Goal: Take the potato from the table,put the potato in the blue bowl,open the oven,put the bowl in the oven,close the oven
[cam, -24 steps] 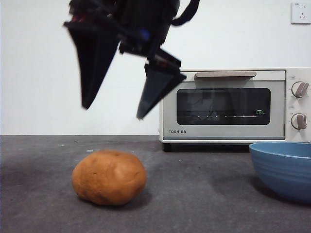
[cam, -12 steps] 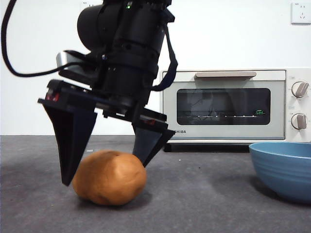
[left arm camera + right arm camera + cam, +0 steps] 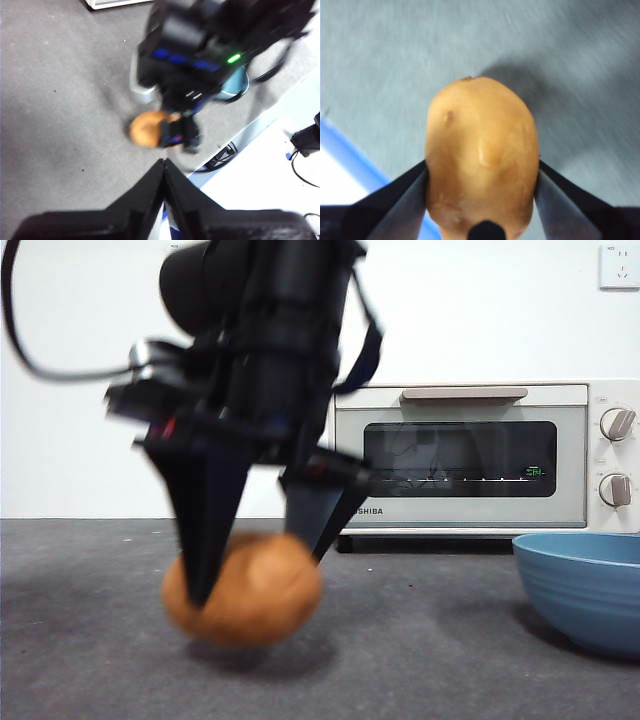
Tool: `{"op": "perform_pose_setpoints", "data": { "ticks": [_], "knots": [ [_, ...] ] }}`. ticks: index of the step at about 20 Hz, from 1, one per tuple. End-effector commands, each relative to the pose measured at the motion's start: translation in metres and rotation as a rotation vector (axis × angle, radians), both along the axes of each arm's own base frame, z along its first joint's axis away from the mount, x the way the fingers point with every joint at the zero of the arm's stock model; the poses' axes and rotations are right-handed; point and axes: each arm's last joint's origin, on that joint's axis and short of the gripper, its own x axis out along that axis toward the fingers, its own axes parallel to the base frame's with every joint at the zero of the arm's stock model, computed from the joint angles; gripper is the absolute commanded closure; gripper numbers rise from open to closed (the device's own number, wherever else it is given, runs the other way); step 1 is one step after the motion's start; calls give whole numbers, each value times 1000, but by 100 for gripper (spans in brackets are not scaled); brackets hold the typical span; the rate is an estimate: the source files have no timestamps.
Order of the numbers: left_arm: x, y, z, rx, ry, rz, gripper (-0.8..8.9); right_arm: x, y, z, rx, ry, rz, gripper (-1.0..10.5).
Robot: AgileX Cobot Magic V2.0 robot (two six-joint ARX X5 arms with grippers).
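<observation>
We see one oven (image 3: 480, 458) with its door closed, one bowl (image 3: 585, 590) showing nothing inside, and one potato (image 3: 262, 592) clamped between the right gripper (image 3: 258, 565) jaws just above the table (image 3: 440, 640). Our left gripper (image 3: 164, 165) hangs pinched together.

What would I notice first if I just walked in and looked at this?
The big black right gripper coming down from above, its jaws squeezing an orange-brown potato that looks just lifted off the grey table, a shadow under it. Behind stands a cream-white oven with its door shut, and a blue bowl sits at the right edge. The left gripper waits off to the side, shut.
</observation>
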Motion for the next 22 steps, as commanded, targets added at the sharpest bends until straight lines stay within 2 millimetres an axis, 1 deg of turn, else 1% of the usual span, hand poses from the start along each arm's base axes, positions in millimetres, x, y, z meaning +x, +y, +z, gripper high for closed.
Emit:
{"op": "perform_pose_setpoints", "data": {
  "ticks": [1, 4, 7, 9, 12, 16, 18, 20, 22],
  "knots": [
    [1, 0, 0, 24, -25, -16, 818, -7, -13, 38, 26, -74, -15, 957],
    [5, 0, 0, 32, -21, -9, 818, -23, -39, 81, 20, -157, -54, 957],
    [12, -1, -1, 33, -11, -9, 818, -38, -66, 117, 15, -274, -112, 946],
    [17, -2, -1, 32, -8, -10, 818, -47, -85, 137, 13, -339, -145, 946],
    [25, -3, -2, 31, 0, -10, 818, -52, -117, 156, -3, -371, -218, 946],
    [33, -4, -3, 22, 5, 1, 818, -42, -159, 169, -2, -385, -386, 948],
    [38, -5, -3, 17, 3, 5, 818, -37, -178, 167, -18, -383, -464, 949],
    [41, -5, -4, 18, 10, 5, 818, -30, -196, 153, -20, -362, -531, 950],
    [45, -6, -4, 18, 11, 5, 818, -22, -210, 129, 25, -291, -560, 950]
  ]
}}
